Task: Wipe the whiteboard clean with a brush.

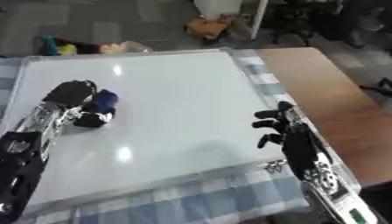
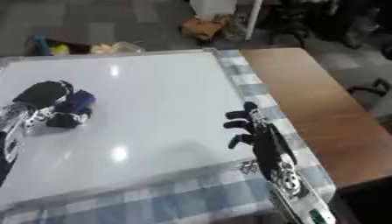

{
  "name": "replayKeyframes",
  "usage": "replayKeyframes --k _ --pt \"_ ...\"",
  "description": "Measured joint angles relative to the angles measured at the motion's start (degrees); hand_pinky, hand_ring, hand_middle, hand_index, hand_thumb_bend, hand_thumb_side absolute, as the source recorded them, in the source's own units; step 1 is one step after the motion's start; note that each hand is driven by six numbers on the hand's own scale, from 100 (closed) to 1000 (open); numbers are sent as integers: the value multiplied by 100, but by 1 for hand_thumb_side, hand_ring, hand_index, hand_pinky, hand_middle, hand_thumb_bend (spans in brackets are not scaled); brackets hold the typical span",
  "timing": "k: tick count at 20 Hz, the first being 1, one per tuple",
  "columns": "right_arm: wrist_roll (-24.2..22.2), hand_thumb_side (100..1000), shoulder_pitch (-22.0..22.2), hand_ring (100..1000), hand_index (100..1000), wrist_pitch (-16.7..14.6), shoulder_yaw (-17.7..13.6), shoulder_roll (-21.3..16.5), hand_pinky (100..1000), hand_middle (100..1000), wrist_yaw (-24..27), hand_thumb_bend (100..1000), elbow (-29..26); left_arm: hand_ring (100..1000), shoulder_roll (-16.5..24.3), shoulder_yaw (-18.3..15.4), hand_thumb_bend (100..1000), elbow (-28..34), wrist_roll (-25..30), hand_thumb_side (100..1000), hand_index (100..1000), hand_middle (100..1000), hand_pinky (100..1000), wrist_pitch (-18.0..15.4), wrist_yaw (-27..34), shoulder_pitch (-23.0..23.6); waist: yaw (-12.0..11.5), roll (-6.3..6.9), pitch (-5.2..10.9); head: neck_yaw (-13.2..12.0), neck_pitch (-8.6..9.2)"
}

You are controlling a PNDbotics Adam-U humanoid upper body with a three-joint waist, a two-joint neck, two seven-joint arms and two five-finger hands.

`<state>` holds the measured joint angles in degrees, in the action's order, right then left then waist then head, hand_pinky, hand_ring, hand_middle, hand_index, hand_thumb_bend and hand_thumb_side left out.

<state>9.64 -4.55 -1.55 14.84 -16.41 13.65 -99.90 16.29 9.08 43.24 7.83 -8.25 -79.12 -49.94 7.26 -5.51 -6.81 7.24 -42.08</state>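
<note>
A large whiteboard (image 1: pixel 168 100) lies flat on the table and its surface looks white, with only light glare spots. My left hand (image 1: pixel 75 99) rests on the board's left part, fingers curled round a blue brush (image 1: pixel 106 99) whose dark underside touches the board. My right hand (image 1: pixel 285 131) hovers at the board's right edge with its fingers bent and nothing in it.
A blue-and-white checked cloth (image 1: pixel 199 199) covers the table under the board. A brown wooden tabletop (image 1: pixel 321 92) lies to the right. Beyond the far edge the floor holds a cardboard box (image 1: pixel 207 27) and some coloured clutter (image 1: pixel 69 47).
</note>
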Motion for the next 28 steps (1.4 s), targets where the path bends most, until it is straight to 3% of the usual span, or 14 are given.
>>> replayKeyframes --k 9,15,26,27,28 --pt "14 1000 10 687 658 -14 -33 0 379 702 -3 100 17 655 515 -452 953 -324 -223 631 254 586 615 469 -63 48 -79 31 25 65 0" --pt "14 1000 9 687 658 -15 -33 0 379 703 -3 100 20 651 646 -513 948 -412 -240 633 257 582 615 783 18 60 -80 43 24 64 0" --pt "10 1000 8 687 658 -13 -33 0 379 703 -4 100 29 644 640 -413 933 -366 -74 640 264 575 619 633 237 57 -59 20 28 46 0" --pt "9 1000 8 687 658 -12 -33 0 379 703 -4 100 29 642 635 -360 965 -325 -45 683 265 574 619 574 262 56 -59 10 28 45 0" --pt "8 1000 8 687 658 -11 -32 0 379 703 -4 100 29 640 617 -297 928 -275 -12 643 266 572 619 507 296 56 -57 6 28 43 0"
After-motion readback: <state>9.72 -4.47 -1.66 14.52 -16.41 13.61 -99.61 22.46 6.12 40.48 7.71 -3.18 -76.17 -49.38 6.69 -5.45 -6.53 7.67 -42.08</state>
